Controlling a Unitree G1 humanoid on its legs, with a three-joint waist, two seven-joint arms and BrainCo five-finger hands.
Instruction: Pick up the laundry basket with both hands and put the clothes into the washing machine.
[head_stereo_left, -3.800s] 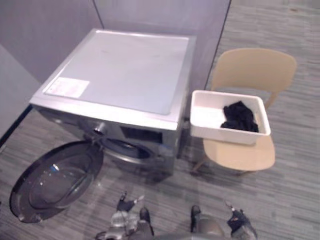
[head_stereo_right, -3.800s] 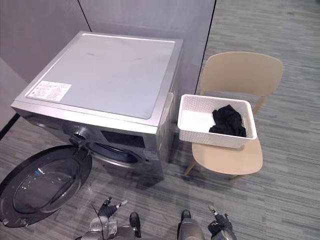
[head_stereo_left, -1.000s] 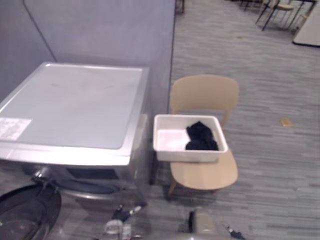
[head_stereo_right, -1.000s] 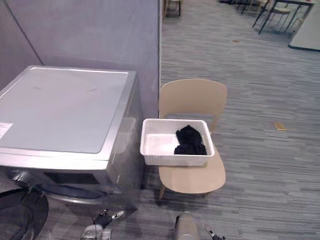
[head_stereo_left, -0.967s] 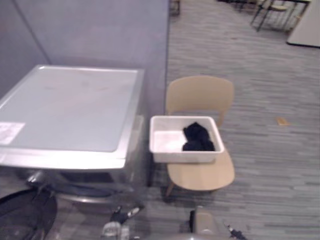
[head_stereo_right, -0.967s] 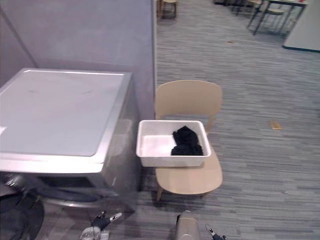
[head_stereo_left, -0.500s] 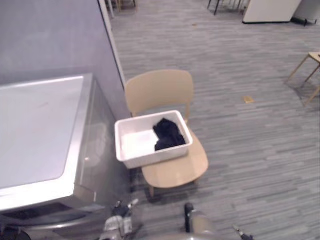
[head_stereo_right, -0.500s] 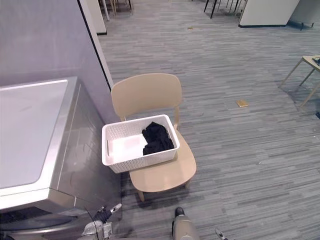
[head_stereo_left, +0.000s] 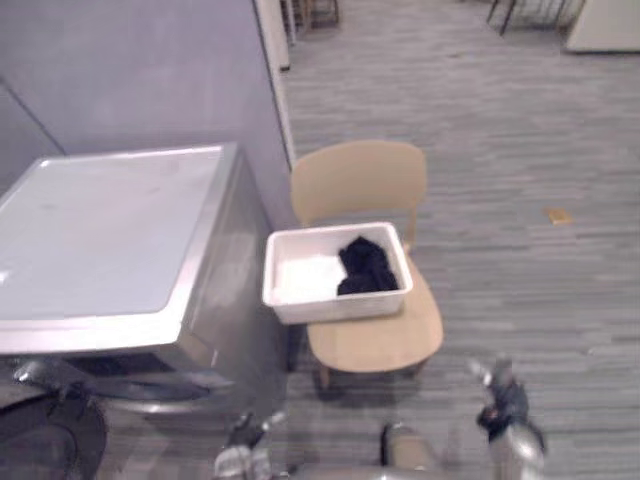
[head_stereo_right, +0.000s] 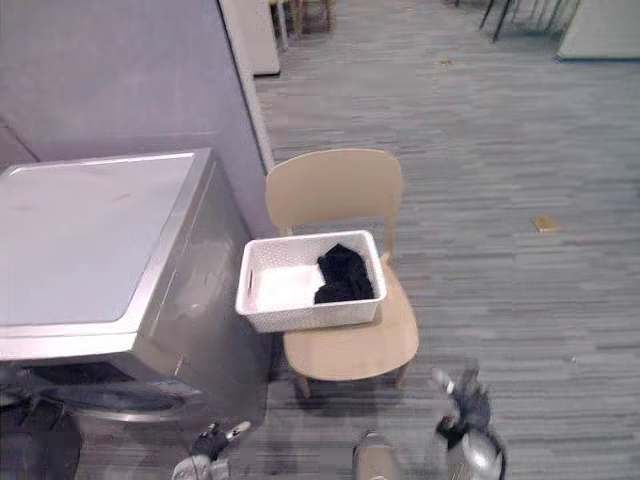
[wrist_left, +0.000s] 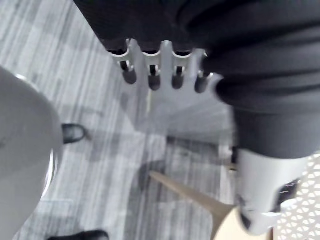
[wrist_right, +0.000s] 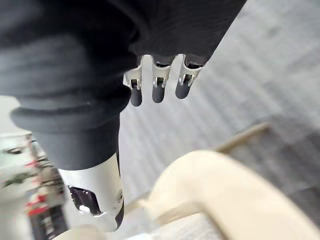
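Sitting on chair (head_stereo_left: 375, 342) by washing machine (head_stereo_left: 110, 240), grey floor (head_stereo_left: 520, 150): basket (head_stereo_left: 335, 302) with clothes (head_stereo_left: 365, 268); left hand (wrist_left: 165, 60), right hand (wrist_right: 158, 82) slack.

Laundry basket (head_stereo_right: 315, 315): white, fine lattice pattern on its walls. Clothes (head_stereo_right: 344, 273): black, no pattern visible. Chair (head_stereo_right: 335, 190): pale tan, plain. Washing machine (head_stereo_right: 80, 240): silver-grey body, lighter grey top. Floor (head_stereo_right: 520, 130): grey, thin stripes of lighter and darker tone. Partition wall (head_stereo_right: 120, 80): flat lilac-grey.

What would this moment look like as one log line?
laundry basket: on chair beside washing machine, ungrasped | clothes: inside | left hand: open | right hand: open
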